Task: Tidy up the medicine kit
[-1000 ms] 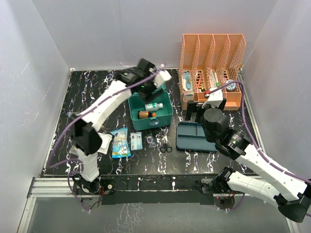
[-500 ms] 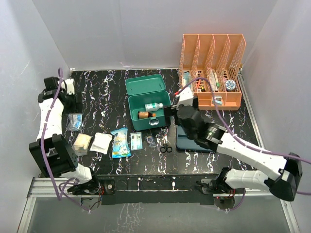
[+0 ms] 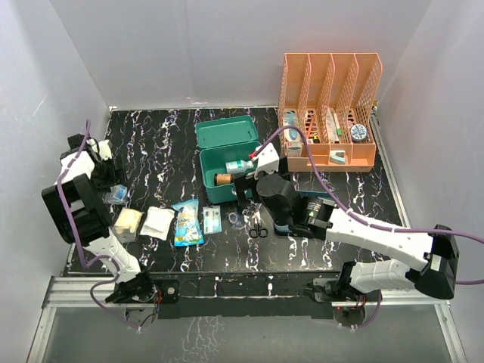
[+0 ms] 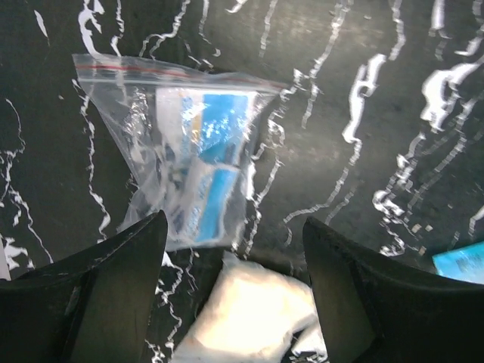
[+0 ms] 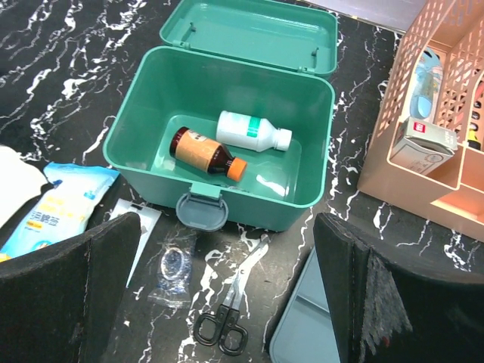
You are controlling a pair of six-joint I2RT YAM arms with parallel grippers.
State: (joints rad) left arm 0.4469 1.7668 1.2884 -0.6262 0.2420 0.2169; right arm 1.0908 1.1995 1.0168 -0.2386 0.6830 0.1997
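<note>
My left end effector [image 4: 234, 227] hangs with its matte black fingers spread and nothing between them, over a crinkled clear zip bag [image 4: 189, 166] of blue and white packets that lies flat on the glossy black, white-veined bench [image 4: 363, 45]. A soft white pad [image 4: 249, 318] sits just beside the bag's near edge. My right end effector [image 5: 227, 227] is spread wide and empty too, above the front latch of the medicine kit [image 5: 249, 215]. The kit is a smooth teal plastic box with rounded corners, standing mid-bench with its hinged lid thrown back. In it a brown bottle [image 5: 204, 153] with an orange cap and a white bottle [image 5: 253, 132] lie on their sides. Black-handled scissors [image 5: 227, 318] lie near the front wall, and the orange mesh rack [image 5: 431, 113] stands to the right.
</note>
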